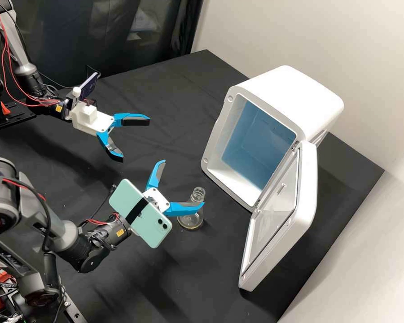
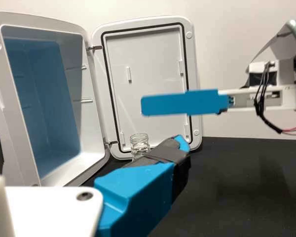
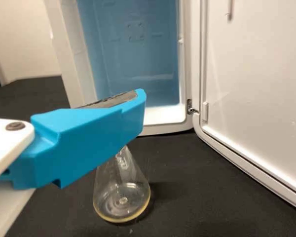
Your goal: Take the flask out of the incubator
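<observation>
the black bench (image 1: 175,89) runs across the scene, against a pale wall; on its far right part stands the white incubator (image 1: 296,96), tipped a little backward, its mouth open and its blue inside bare; its door (image 1: 280,211) hangs swung wide on the hinge side, the inner face turned toward the arms, its lower edge on the bench; two dark arms come in from the left of the high view; the farther one is the left arm, and its left gripper (image 1: 134,139) hovers above the bench well apart from the incubator, the blue fingers spread wide with nothing between them; the nearer one is the right arm, a mint-green phone (image 1: 141,214) strapped across its wrist, and its right gripper (image 1: 182,185) sits low in front of the incubator's mouth, fingers also spread wide and clasping nothing; one of those fingers crosses the neck of the flask (image 1: 191,220), whether touching cannot be told; the flask, clear glass with a conical body, stands upright on the bench outside the incubator, near the hinge of the open door
</observation>
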